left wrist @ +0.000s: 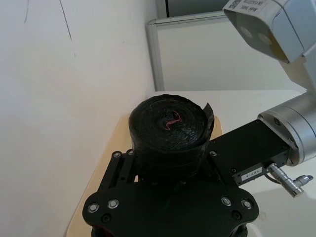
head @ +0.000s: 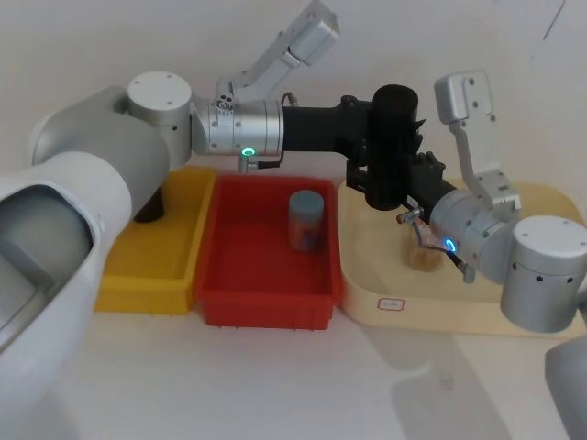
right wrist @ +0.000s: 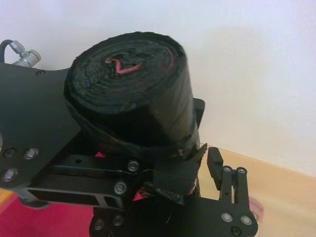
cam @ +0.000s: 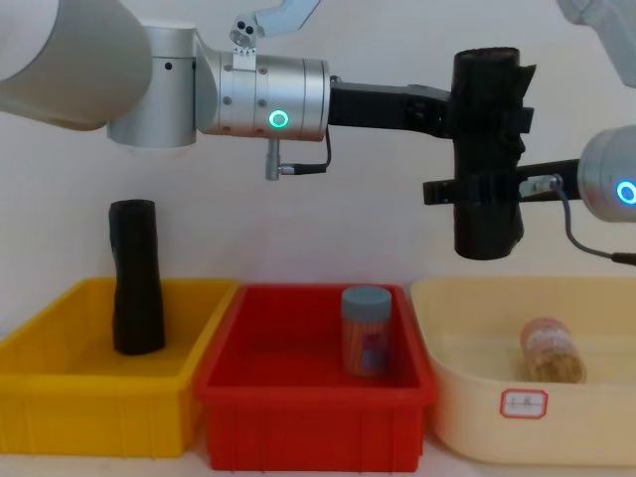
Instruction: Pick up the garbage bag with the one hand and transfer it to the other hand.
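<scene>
We were mid-handover: the left tool (cam: 467, 114) was clamped on the upright garbage bag (cam: 487, 149). The right tool (cam: 477, 189) was still open just below, so we judged the right must close next.

- The garbage bag (cam: 487, 149) is a black roll. It stands upright in the air, high above the cream tub (cam: 467, 422).
- The left gripper (cam: 459, 111) comes from the arm with the green light. It holds the roll near its top.
- The right gripper (cam: 459, 189) comes from the arm with the blue light. It sits at the roll lower down, and it does not squeeze yet.
- A red bin (cam: 308, 422) sits just left of the cream tub. A jar with a grey lid (cam: 366, 331) stands in it.
- A yellow bin (cam: 89, 407) sits left of the red bin. Another black roll (cam: 135, 276) stands in it.
- A small jar (cam: 552, 350) lies in the cream tub.
</scene>
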Robot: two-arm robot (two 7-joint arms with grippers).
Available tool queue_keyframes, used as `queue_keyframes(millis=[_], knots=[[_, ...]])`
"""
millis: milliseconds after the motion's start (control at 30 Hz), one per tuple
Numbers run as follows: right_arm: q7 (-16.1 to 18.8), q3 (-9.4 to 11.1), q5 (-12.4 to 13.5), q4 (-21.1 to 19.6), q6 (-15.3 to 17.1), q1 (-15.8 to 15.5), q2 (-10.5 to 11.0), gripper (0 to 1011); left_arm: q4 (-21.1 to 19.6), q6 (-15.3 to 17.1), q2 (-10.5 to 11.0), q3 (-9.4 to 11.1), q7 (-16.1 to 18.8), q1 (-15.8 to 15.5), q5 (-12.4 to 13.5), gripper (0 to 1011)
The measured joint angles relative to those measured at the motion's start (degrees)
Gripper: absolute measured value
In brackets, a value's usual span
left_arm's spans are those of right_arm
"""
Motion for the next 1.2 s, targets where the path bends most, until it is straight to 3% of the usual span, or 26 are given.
queue_keyframes(millis=[267, 833, 1200], knots=[[0.7, -0.1, -0.1, 1.2, -0.5, 0.6, -0.5, 962, 0.0, 0.0, 0.0, 0.0, 0.0, 0.0, 0.0, 446], [1.2, -0.1, -0.1, 2.1, -0.9, 1.1, -0.9, 520, 0.0, 0.0, 0.0, 0.0, 0.0, 0.0, 0.0, 446], [1.3, -0.1, -0.1, 2.3, -1.0, 1.2, -0.9, 520, 0.0, 0.0, 0.0, 0.0, 0.0, 0.0, 0.0, 446]])
